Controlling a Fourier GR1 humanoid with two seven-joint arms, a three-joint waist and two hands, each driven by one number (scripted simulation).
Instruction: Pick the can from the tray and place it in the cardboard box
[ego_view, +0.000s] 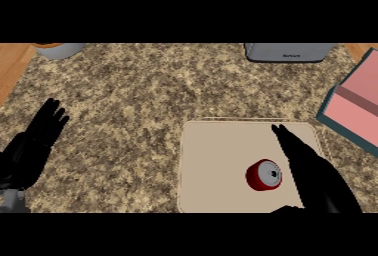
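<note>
Reach step, I judge: right hand (314, 170) spread, fingers straight, just beside the red can (264, 175) on the beige tray (214, 150); next, curling round it; left hand (33, 142) rests open.

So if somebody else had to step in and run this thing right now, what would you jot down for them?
Left hand: open, fingers up, resting at the left edge over the counter, holding nothing.
Right hand: open, fingers straight, over the tray just right of the can; not curled round it.
Can: on its side on the tray, right of its middle.
Box: at the right edge, beyond the tray, only part in view.
Done: the right hand is at the can.
Left: grasp the can, lift it, carry it right, set it in the box.
</note>
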